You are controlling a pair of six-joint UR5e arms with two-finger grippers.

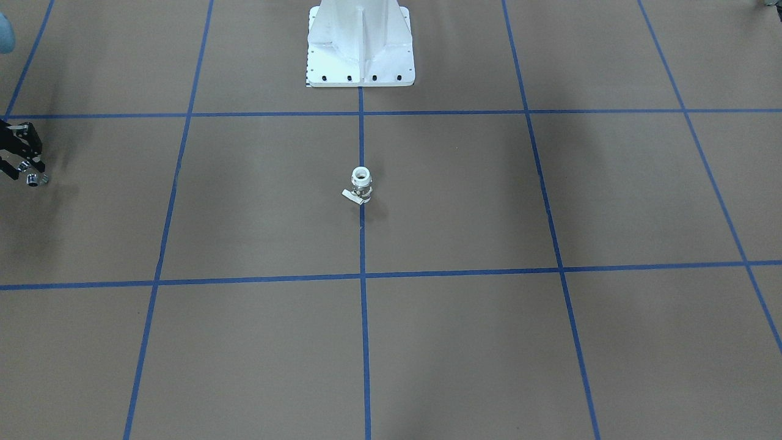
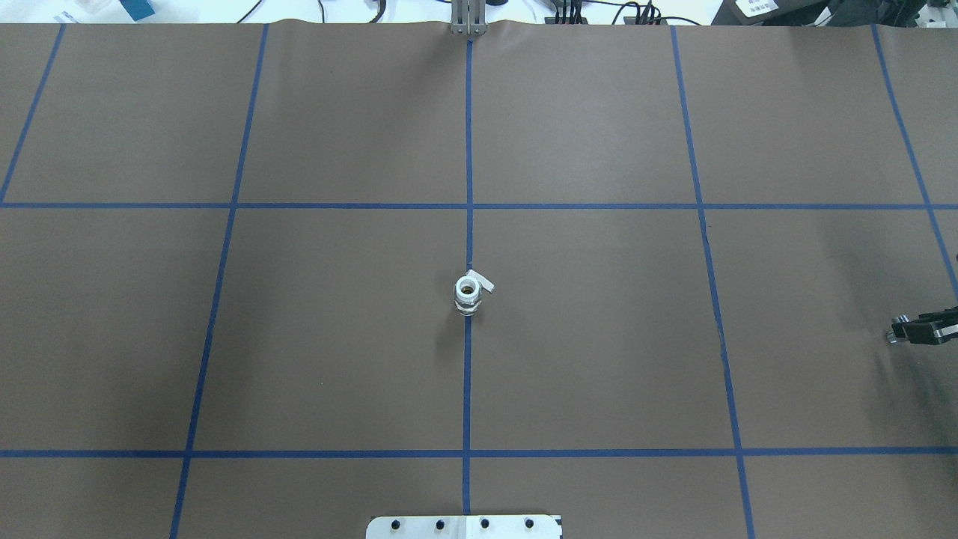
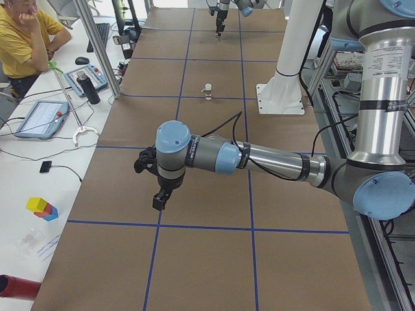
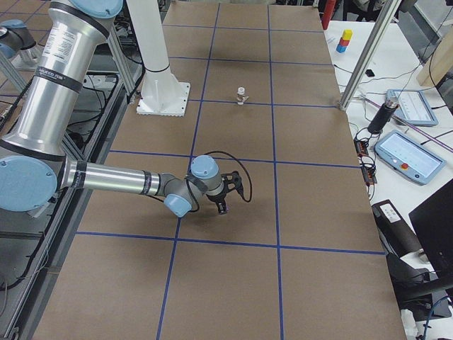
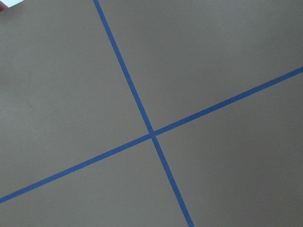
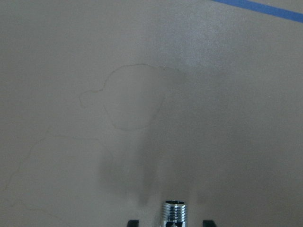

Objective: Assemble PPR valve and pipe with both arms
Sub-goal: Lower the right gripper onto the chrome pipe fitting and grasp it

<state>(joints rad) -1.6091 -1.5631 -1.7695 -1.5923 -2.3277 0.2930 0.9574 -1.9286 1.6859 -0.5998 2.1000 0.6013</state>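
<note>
A PPR valve [image 1: 361, 185] [image 2: 468, 291] stands upright on the centre line of blue tape [image 2: 468, 150] that grids the brown paper-covered table [image 2: 599, 337]. It sits in front of the robot's white pedestal [image 1: 360, 43], with its open white end up and its flat lever sticking out toward the robot's right. Well apart from it, at the table's right side, the right gripper [image 1: 27, 171] [image 2: 902, 331] [image 4: 223, 207] hangs low over the paper, its two fingers part open around a chrome pipe fitting [image 1: 36, 179]. In the right wrist view the fitting's threaded end [image 6: 175, 212] pokes out between the two black fingertips [image 6: 133, 222]. At the opposite end the left arm [image 3: 272, 161] stretches out low across the table with the left gripper [image 3: 159, 201] pointing down near a tape line. That gripper shows only from the side, so whether its jaws are apart or together cannot be told. The left wrist camera takes in nothing but a crossing of tape lines on bare paper. An operator [image 3: 23, 32] in a yellow shirt sits at a side desk beyond the table's edge.
</note>
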